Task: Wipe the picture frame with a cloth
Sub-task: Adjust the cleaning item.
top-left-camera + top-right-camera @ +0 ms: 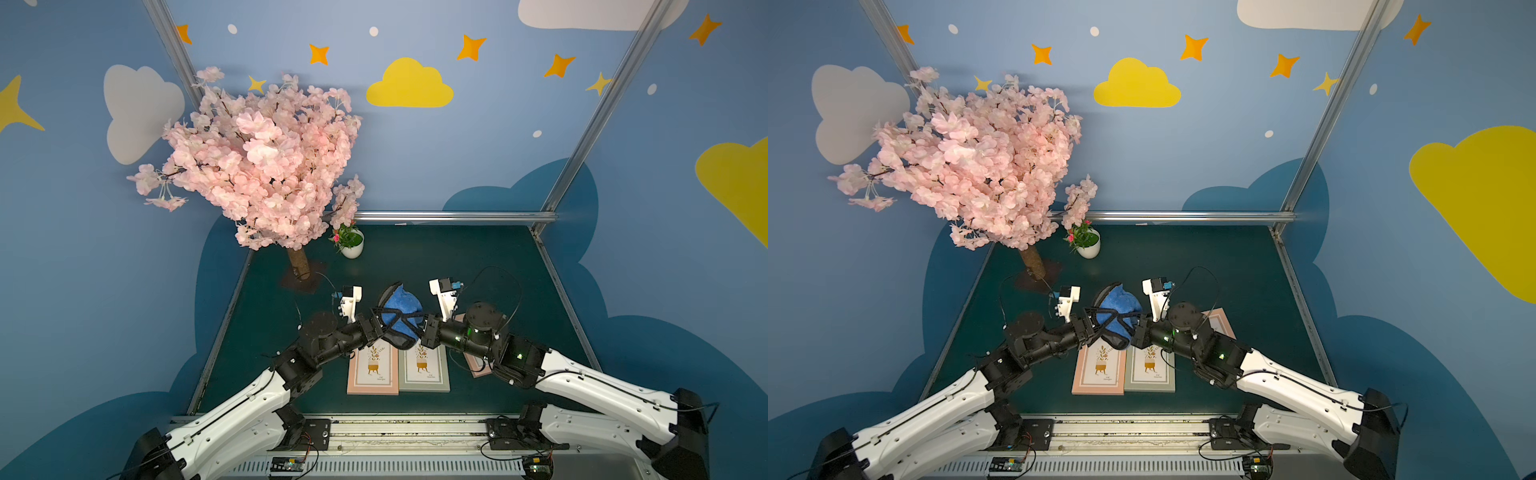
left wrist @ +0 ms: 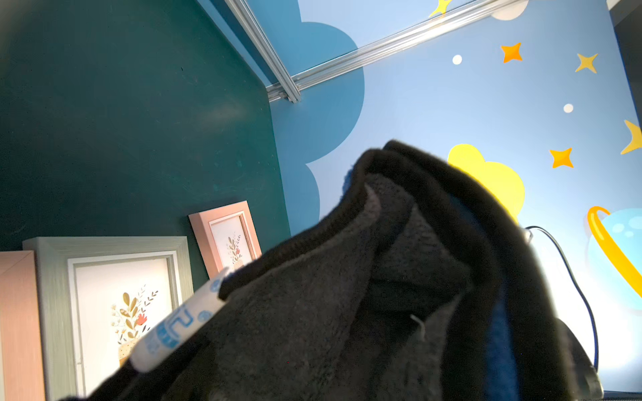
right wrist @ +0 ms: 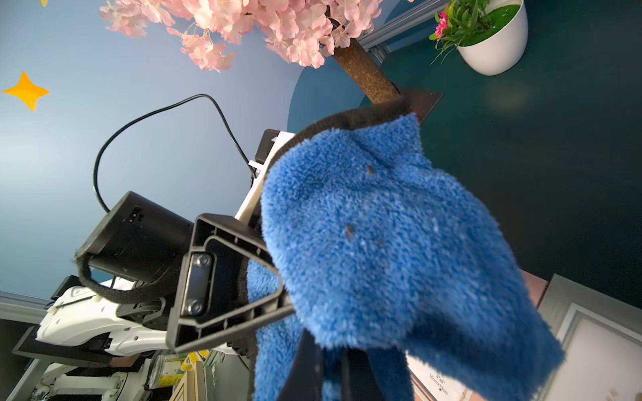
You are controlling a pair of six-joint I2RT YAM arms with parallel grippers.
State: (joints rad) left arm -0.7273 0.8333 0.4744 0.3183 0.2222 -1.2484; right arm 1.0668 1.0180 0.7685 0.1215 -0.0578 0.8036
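The cloth point(image 1: 401, 305) hangs bunched in the air above the table's middle, blue plush side up and dark reverse underneath point(image 2: 347, 295), its white tag point(image 2: 173, 330) showing. My right gripper point(image 1: 420, 330) is shut on its lower edge; the dark fingers point(image 3: 312, 364) pinch blue pile. From the other side my left gripper point(image 1: 395, 322) stands with jaws spread wide around the bunch, one finger point(image 3: 222, 277) bare beside the cloth. Below lie a pink picture frame point(image 1: 372, 372) and a grey-green one point(image 1: 424, 370) side by side. Another pink frame point(image 1: 478, 368) is partly under my right arm.
A pink blossom tree point(image 1: 266, 166) on a brown base point(image 1: 301, 278) stands at the back left of the dark green table point(image 1: 478, 266). A small white plant pot point(image 1: 352, 245) sits beside it. Aluminium rails point(image 1: 453, 216) edge the table.
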